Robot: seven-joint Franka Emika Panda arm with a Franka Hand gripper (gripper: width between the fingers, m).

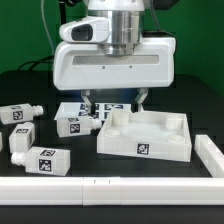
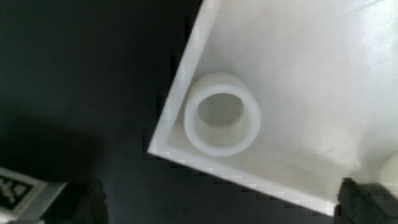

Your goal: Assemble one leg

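Several legs lie on the black table at the exterior view's left: one [image 1: 20, 113] at the back, one [image 1: 22, 137] below it, one [image 1: 40, 160] nearest the front, and one [image 1: 72, 124] close to the tray. All are small white blocks with tags. My gripper [image 1: 113, 102] is open and empty, hanging over the front left corner of the large white square tray piece [image 1: 150, 140]. In the wrist view my gripper [image 2: 228, 205] straddles the tray's corner [image 2: 302, 60] with its round hole [image 2: 226, 115]. A tagged leg edge [image 2: 15, 186] shows beside one finger [image 2: 80, 205].
The marker board [image 1: 100, 110] lies behind the tray under the gripper. A long white bar [image 1: 100, 187] runs along the front edge, and another white bar [image 1: 212, 155] stands at the exterior view's right.
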